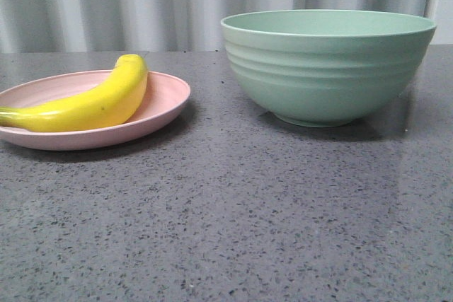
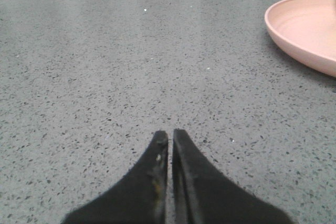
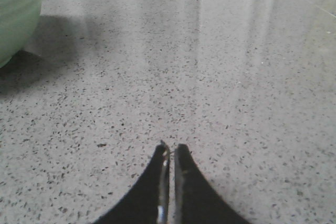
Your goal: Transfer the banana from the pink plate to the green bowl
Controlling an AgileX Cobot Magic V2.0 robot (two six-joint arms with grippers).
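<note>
A glossy yellow banana point(image 1: 92, 102) lies curved across the pale pink plate point(image 1: 166, 100) at the left of the front view. The mint-green ridged bowl point(image 1: 325, 68) stands upright to its right, a gap of table between them. Neither arm shows in the front view. My left gripper point(image 2: 170, 134) is shut with nothing in it, low over bare table, and the pink plate's rim point(image 2: 294, 40) lies ahead to one side. My right gripper point(image 3: 171, 147) is shut and empty too, with the bowl's side point(image 3: 16, 14) at the frame's edge.
The table is a grey speckled stone-like surface point(image 1: 233, 210). A pale corrugated wall point(image 1: 141, 5) stands behind the plate and bowl.
</note>
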